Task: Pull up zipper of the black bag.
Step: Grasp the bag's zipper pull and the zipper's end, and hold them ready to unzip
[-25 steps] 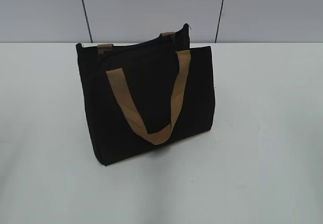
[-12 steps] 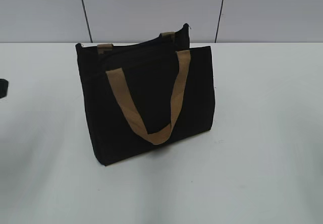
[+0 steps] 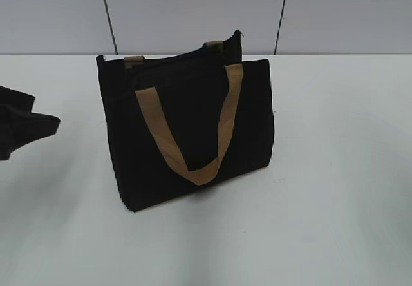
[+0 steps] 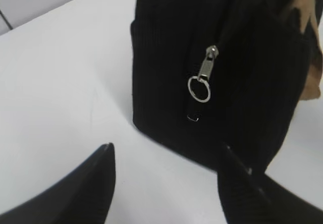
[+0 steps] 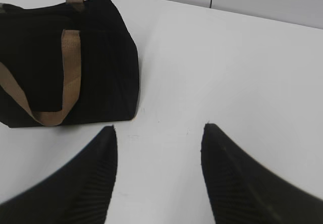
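The black bag [image 3: 193, 125] stands upright on the white table, with tan loop handles [image 3: 193, 163]. In the left wrist view the bag's end panel [image 4: 166, 67] faces me, and the zipper's silver pull with a ring [image 4: 204, 75] hangs on it. My left gripper [image 4: 164, 151] is open and empty, a short way in front of that end; it shows at the left edge of the exterior view [image 3: 26, 128]. My right gripper [image 5: 159, 130] is open and empty over bare table, to the right of the bag [image 5: 101, 67]; it is out of the exterior view.
The white table [image 3: 335, 170] stretches round the bag. A grey panelled wall [image 3: 193, 9] rises behind the table's far edge.
My left gripper has come into the exterior view from the left edge and moved right toward the bag. The bag has not moved.
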`<state>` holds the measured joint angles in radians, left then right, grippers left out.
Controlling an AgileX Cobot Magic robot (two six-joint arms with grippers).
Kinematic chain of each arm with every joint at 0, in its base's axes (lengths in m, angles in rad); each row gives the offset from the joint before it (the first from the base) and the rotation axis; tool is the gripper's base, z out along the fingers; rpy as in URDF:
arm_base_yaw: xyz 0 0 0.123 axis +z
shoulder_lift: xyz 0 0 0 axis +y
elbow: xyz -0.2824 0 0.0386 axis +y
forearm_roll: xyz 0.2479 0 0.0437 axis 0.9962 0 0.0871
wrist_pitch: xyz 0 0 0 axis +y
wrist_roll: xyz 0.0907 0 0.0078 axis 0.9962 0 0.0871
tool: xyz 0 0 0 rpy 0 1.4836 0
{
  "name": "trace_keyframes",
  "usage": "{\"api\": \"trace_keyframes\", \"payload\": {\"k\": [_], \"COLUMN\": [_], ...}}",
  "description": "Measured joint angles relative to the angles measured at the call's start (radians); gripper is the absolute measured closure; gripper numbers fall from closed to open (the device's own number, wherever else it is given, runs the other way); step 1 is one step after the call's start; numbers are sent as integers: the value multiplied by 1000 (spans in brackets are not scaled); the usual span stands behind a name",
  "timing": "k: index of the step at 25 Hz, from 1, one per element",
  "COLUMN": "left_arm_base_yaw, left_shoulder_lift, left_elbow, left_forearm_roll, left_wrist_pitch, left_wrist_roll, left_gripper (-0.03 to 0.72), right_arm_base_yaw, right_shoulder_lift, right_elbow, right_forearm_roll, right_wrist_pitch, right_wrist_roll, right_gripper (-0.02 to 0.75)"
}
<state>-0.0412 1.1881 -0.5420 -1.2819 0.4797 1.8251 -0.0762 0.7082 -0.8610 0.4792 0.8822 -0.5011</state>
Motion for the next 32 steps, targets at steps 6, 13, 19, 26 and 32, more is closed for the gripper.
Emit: {"api": "trace_keyframes", "payload": {"k": [6, 13, 19, 26, 32], "left_arm_base_yaw": [0, 0, -21, -47, -49], "left_shoulder_lift": [177, 333, 437, 514, 553], "left_elbow": [0, 0, 0, -67, -115], "left_forearm_roll": [-278, -440, -445, -446, -451], "left_wrist_pitch": [78, 151, 214, 210, 216], "left_wrist_roll": [452, 694, 822, 837, 837], "left_gripper": [211, 211, 211, 211, 212], "right_arm_base_yaw": [0, 0, 0, 0, 0], "right_shoulder_lift": [21, 21, 21, 21, 21], "right_elbow": [-17, -19, -19, -19, -19], "right_forearm_roll": [12, 16, 16, 16, 17], "right_wrist_pitch": [11, 14, 15, 15, 16], "right_wrist_roll": [-16, -17, -19, -19, -19], "right_gripper": [321, 321, 321, 321, 321]}}
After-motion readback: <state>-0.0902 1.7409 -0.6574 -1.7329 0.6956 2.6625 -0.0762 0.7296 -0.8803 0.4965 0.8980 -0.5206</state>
